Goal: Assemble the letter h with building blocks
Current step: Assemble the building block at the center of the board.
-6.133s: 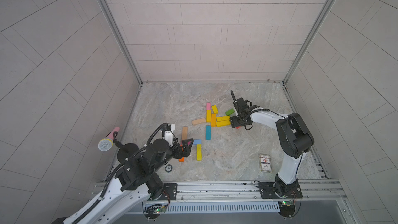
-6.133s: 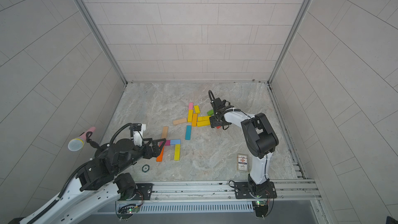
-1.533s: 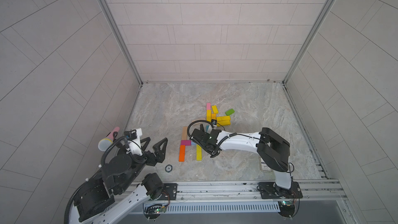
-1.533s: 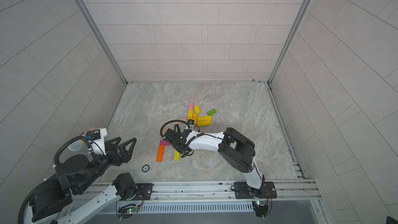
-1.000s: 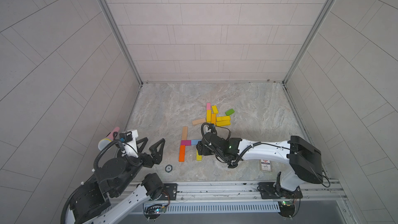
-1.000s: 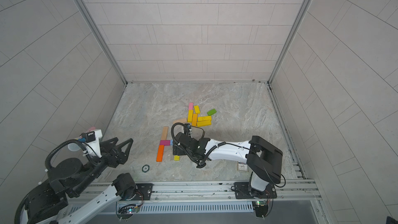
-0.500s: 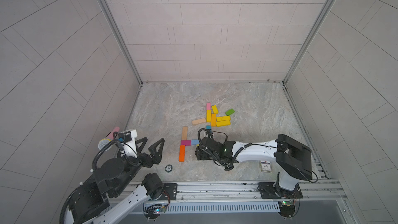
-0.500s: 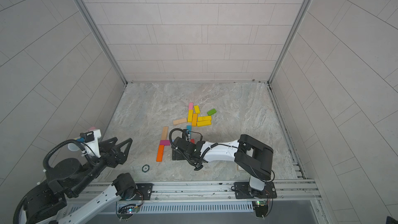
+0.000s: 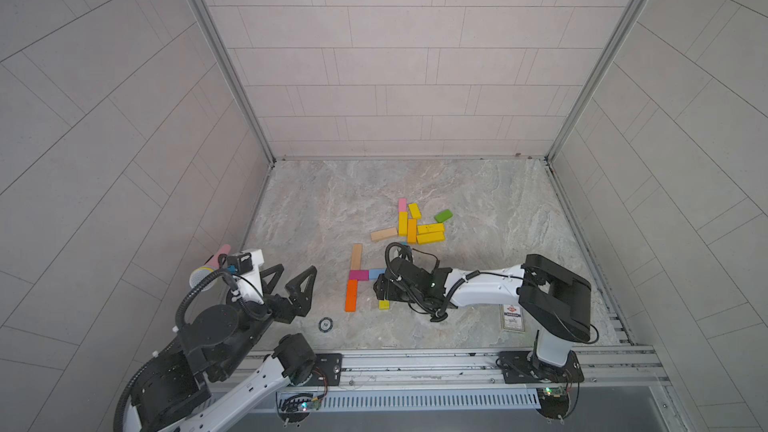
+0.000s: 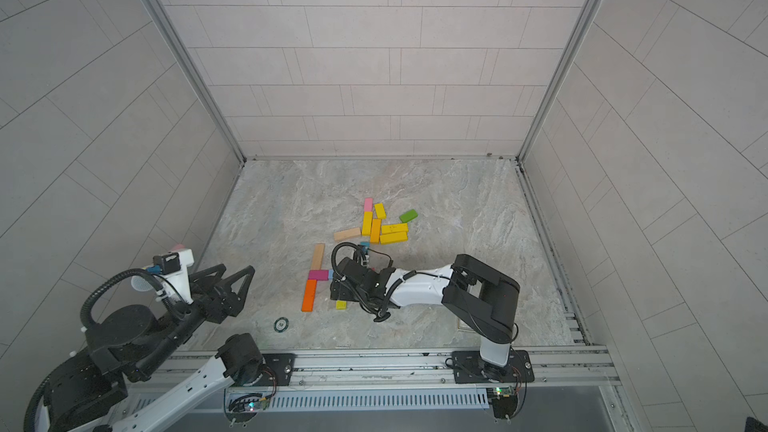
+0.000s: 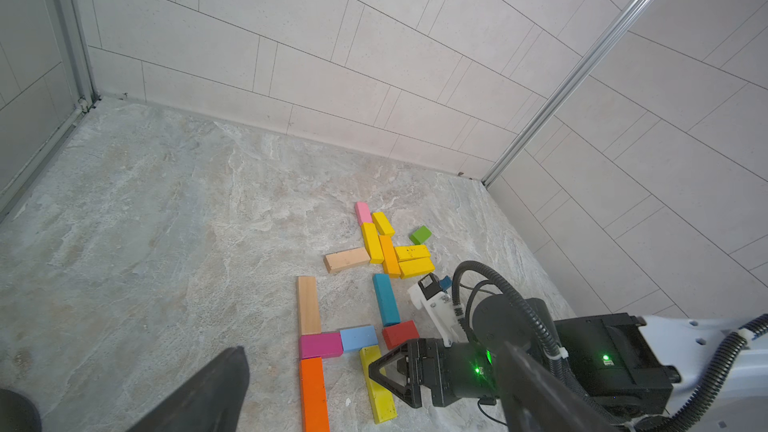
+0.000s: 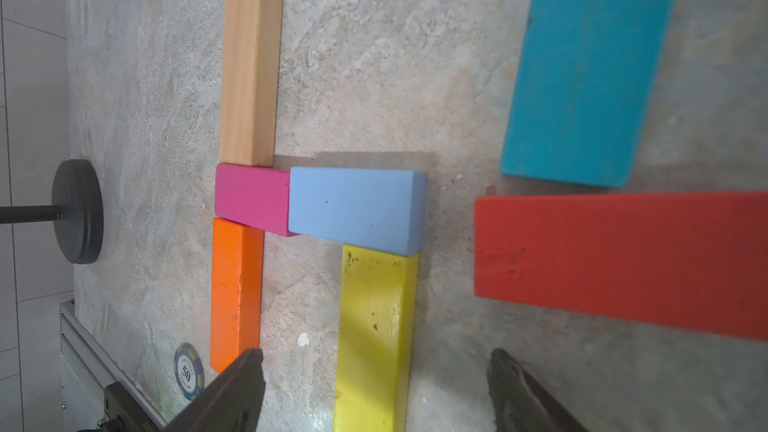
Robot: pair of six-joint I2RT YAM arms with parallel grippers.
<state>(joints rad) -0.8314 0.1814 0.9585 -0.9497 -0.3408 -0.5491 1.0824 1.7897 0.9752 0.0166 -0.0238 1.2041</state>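
Note:
Five building blocks lie joined flat on the floor. A plain wood block [image 12: 249,64], a magenta block [image 12: 251,197] and an orange block [image 12: 236,288] form one line. A light blue block [image 12: 355,209] juts sideways, and a yellow block [image 12: 374,334] runs down from it. My right gripper [image 12: 374,355] is open, low over the yellow block [image 9: 384,305] with a finger on each side and gaps to both. A red block [image 12: 619,259] and a teal block [image 12: 582,68] lie just beside it. My left gripper [image 9: 291,280] hangs open and empty at the front left.
Loose blocks form a pile farther back: yellow ones [image 9: 430,233], a pink [image 9: 402,204], a green [image 9: 443,215] and a plain wood [image 9: 383,234]. A poker chip [image 9: 326,324] and a printed card box [image 9: 511,317] lie near the front rail [image 9: 415,361]. A pink-handled microphone [image 9: 208,270] stands by the left wall.
My right gripper came forward from the far pile and settled over the yellow block. My left arm drew back to the front left. Over the last half second my right gripper shifted a little back along the yellow block.

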